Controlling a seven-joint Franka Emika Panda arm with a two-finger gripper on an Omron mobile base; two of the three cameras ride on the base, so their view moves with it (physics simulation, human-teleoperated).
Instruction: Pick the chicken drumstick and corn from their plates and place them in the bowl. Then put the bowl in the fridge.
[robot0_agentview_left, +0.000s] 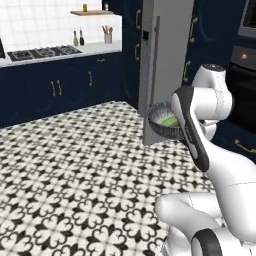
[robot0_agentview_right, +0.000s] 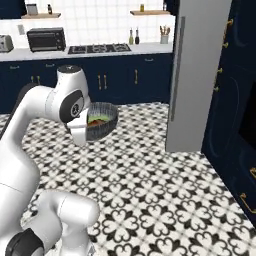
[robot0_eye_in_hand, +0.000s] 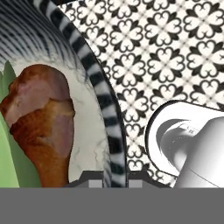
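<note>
Bowl (robot0_agentview_left: 161, 122) is off the ground, carried at the end of the white arm above the patterned floor (robot0_agentview_left: 75, 170). From the left base camera the bowl hangs just in front of the fridge (robot0_agentview_left: 167, 55), overlapping the lower part of its grey door; the right base camera shows a clear stretch of floor between bowl and fridge, so they are near but apart.

Gripper (robot0_eye_in_hand: 114, 177): fingers pressed together on the bowl's rim, one tip inside the wall, one outside, as the hand camera shows. Rim is dark with pale stripes; inner wall light grey.

Contents: chicken drumstick (robot0_eye_in_hand: 43, 127), reddish-brown, lies against the inner wall close to the pinched rim. Green husk of the corn (robot0_eye_in_hand: 6, 148) sits beside it, touching; green also visible inside the bowl from both base cameras.

Background: navy cabinets (robot0_agentview_left: 60, 87) with brass handles, hob (robot0_agentview_right: 99, 48) on the white counter (robot0_agentview_right: 150, 47), microwave (robot0_agentview_right: 46, 39) to its left.
</note>
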